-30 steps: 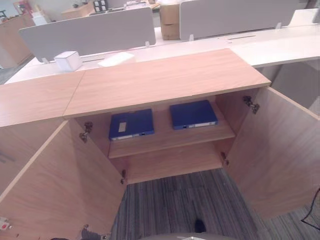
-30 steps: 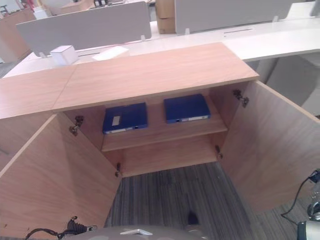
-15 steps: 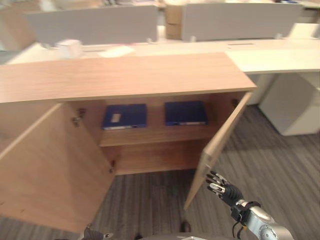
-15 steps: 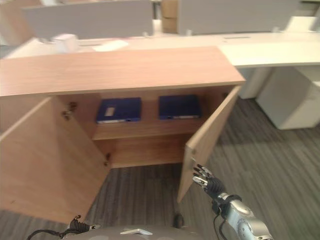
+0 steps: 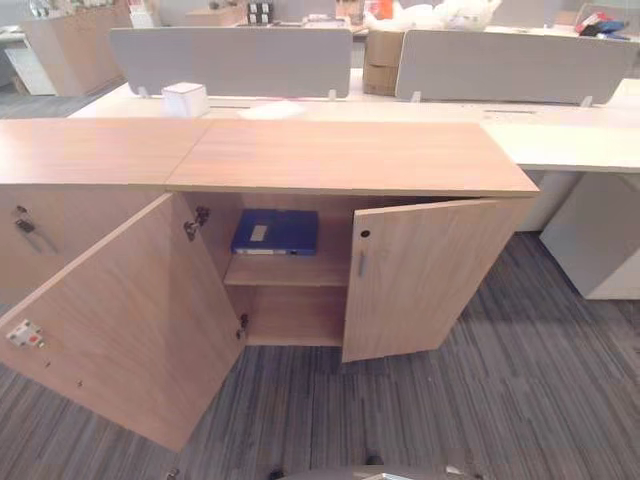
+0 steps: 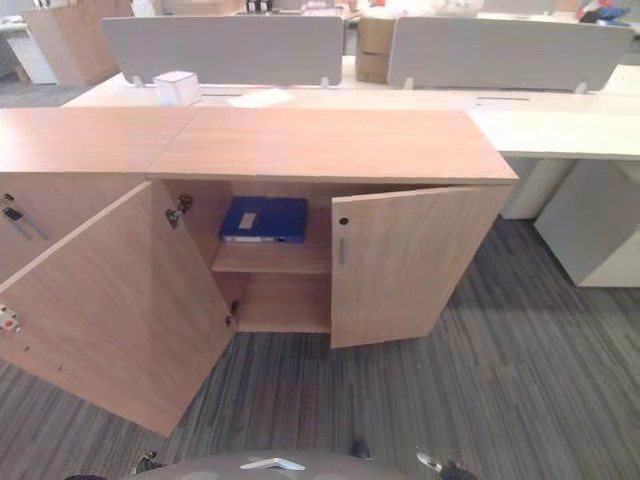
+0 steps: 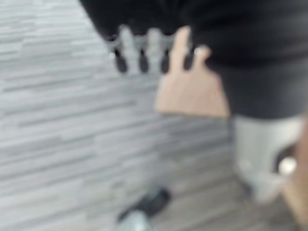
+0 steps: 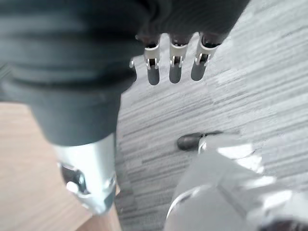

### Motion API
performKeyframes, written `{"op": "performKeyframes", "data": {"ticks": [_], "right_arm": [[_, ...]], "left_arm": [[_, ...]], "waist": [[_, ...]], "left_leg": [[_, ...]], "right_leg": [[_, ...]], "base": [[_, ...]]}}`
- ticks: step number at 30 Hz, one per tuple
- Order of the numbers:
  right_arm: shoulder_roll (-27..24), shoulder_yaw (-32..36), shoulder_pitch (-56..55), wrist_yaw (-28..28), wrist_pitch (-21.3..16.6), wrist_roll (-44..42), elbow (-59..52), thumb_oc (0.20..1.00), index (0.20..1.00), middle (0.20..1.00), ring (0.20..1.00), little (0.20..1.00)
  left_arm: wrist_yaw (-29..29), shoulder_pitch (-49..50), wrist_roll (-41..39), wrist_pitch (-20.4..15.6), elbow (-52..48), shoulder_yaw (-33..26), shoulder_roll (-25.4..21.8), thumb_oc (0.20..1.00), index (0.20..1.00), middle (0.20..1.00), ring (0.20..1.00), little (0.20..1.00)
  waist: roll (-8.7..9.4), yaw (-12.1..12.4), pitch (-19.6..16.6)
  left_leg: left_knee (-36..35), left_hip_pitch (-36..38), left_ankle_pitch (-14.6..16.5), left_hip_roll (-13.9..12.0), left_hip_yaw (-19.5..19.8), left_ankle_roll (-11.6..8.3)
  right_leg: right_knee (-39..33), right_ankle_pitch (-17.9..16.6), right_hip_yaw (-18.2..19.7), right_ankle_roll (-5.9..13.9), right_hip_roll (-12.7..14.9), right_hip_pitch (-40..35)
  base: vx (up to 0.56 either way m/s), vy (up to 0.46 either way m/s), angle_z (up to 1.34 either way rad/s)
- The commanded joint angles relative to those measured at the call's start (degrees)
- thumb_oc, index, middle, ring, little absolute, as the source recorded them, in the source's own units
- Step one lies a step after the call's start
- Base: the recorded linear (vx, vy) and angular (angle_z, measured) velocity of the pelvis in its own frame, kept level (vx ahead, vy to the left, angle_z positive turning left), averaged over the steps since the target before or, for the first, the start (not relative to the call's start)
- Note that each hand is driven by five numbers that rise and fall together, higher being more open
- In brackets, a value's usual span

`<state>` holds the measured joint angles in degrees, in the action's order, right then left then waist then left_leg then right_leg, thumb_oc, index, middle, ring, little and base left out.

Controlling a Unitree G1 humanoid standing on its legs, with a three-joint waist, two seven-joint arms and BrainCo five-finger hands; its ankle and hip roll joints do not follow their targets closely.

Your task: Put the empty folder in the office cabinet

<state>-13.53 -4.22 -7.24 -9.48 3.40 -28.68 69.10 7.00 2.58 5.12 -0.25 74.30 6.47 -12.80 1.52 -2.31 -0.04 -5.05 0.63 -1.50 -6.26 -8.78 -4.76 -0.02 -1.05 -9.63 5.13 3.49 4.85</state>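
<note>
The wooden office cabinet [image 5: 350,155] stands ahead with its left door [image 5: 120,320] swung wide open. Its right door [image 5: 420,275] is almost shut, with a narrow gap left. One blue folder [image 5: 275,231] lies flat on the upper shelf [image 5: 290,270] in the open left half; whatever lies behind the right door is hidden. My left hand [image 7: 144,53] hangs over the grey floor with relaxed fingers and holds nothing. The fingers of my right hand [image 8: 173,62] are straight, also over the floor, and empty.
A neighbouring cabinet [image 5: 60,150] joins on the left, with a key in its front [image 5: 25,225]. A white box [image 5: 184,99] and grey desk dividers [image 5: 230,60] stand behind. A white pedestal [image 5: 600,240] is at the right. Striped grey carpet [image 5: 480,400] lies in front.
The camera has drawn back. The right door has swung from wide open to almost shut, hiding the right-hand folder. My right hand, by that door half a second ago, has dropped to the bottom edge of the right eye view.
</note>
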Motion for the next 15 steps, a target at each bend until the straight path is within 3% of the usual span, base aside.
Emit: {"op": "performKeyframes", "data": {"ticks": [1, 8, 9, 12, 14, 15], "right_arm": [[-1.6, 6.2, 5.6, 7.4, 1.7, 9.5, 12.1, 1.000, 1.000, 1.000, 1.000, 1.000], [-4.1, 11.7, 4.2, 9.1, 2.5, 9.8, 16.6, 1.000, 1.000, 1.000, 1.000, 1.000], [-5.9, 14.7, 3.4, 8.3, 2.9, 8.9, 16.3, 1.000, 1.000, 1.000, 1.000, 1.000], [-4.7, 15.3, 3.5, 7.1, 2.9, 5.9, 17.0, 1.000, 1.000, 1.000, 1.000, 1.000], [-4.6, 15.2, 3.5, 7.1, 2.9, 5.9, 17.0, 1.000, 1.000, 1.000, 1.000, 1.000], [-3.9, 14.6, 3.8, 6.7, 2.5, 3.8, 15.6, 1.000, 1.000, 1.000, 1.000, 1.000]], "left_arm": [[2.5, -3.8, -2.6, 1.0, 4.4, -3.8, -4.0, 1.000, 1.000, 1.000, 1.000, 1.000], [4.2, -0.6, -5.6, 1.2, 7.1, -11.5, -8.9, 1.000, 1.000, 1.000, 1.000, 1.000], [2.8, 3.8, -8.1, 1.4, 3.5, -17.5, -13.9, 1.000, 1.000, 1.000, 1.000, 1.000], [3.8, 9.1, -10.6, -0.2, 5.2, -23.6, -16.5, 1.000, 1.000, 1.000, 1.000, 1.000], [3.8, 9.2, -10.6, -0.2, 5.3, -23.6, -16.5, 1.000, 1.000, 1.000, 1.000, 1.000], [4.4, 8.9, -11.8, -0.5, 5.8, -25.6, -18.8, 1.000, 1.000, 1.000, 1.000, 1.000]], "waist": [[0.23, 0.0, -0.3], [0.02, 0.7, -0.3], [-0.56, 1.5, 0.1], [-0.64, 2.9, 0.4], [-0.59, 2.9, 0.3], [-0.41, 3.3, 0.5]], "left_leg": [[0.1, 3.1, 1.7, 2.2, 2.4, 1.55], [0.1, 2.7, 1.6, 2.6, 3.8, 1.73], [0.1, 2.4, 1.5, 3.0, 4.4, 1.87], [0.1, 1.9, 1.3, 3.3, 5.0, 1.88], [0.1, 1.9, 1.3, 3.3, 5.0, 1.88], [0.1, 1.6, 1.2, 3.4, 5.0, 1.88]], "right_leg": [[-1.3, 1.5, 0.9, 1.88, 2.7, -6.5], [-1.1, 1.6, -0.1, 2.05, 3.2, -6.8], [-1.0, 1.4, -0.6, 2.30, 3.4, -6.8], [-0.9, 1.2, -1.1, 2.53, 3.7, -6.4], [-0.9, 1.2, -1.1, 2.53, 3.7, -6.4], [-1.0, 1.0, -1.1, 2.67, 3.8, -6.2]], "base": [[0.02, 0.008, 0.17], [0.01, 0.036, 0.11], [-0.01, 0.101, 0.05], [-0.02, 0.073, 0.05], [0.00, 0.033, 0.16], [-0.01, 0.081, 0.33]]}}
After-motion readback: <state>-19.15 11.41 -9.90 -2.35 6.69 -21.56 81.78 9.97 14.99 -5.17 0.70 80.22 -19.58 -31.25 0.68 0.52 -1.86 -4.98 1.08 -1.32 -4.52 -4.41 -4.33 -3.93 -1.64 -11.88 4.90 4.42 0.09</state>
